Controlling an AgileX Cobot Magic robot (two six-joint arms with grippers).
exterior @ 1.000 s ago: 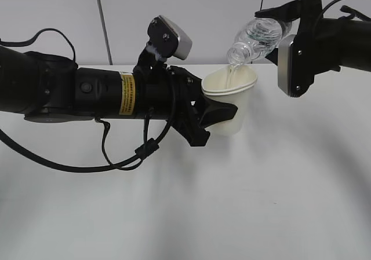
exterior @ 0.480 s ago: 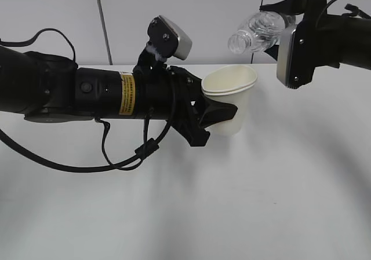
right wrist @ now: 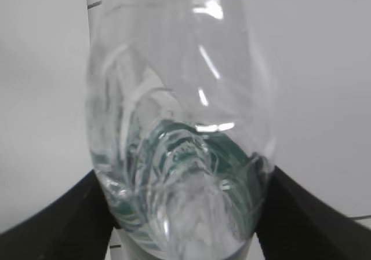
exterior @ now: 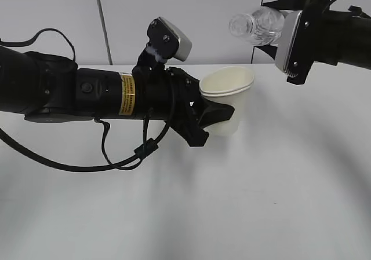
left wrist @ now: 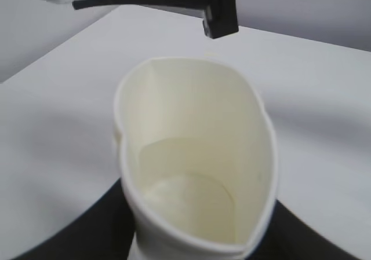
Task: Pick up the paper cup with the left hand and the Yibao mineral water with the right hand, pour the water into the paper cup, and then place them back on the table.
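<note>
My left gripper [exterior: 217, 116] is shut on the cream-white paper cup [exterior: 230, 98] and holds it above the table [exterior: 243, 202], its rim squeezed oval. In the left wrist view the paper cup [left wrist: 197, 173] fills the frame with a little water at its bottom. My right gripper [exterior: 277, 25] is shut on the Yibao mineral water [exterior: 257, 25], held nearly level above and right of the cup, its open mouth pointing left. No water is running. In the right wrist view the Yibao mineral water [right wrist: 179, 144] fills the frame between the black fingers [right wrist: 301, 213], green label showing through.
The white table stretches in front of and to the right of both arms. A black cable [exterior: 116, 156] hangs in a loop under the left arm. A grey wall with a vertical seam [exterior: 103, 22] stands behind.
The right gripper has lifted and tipped the bottle back from pouring towards level, and the stream of water into the cup has stopped. The left arm and cup have hardly moved.
</note>
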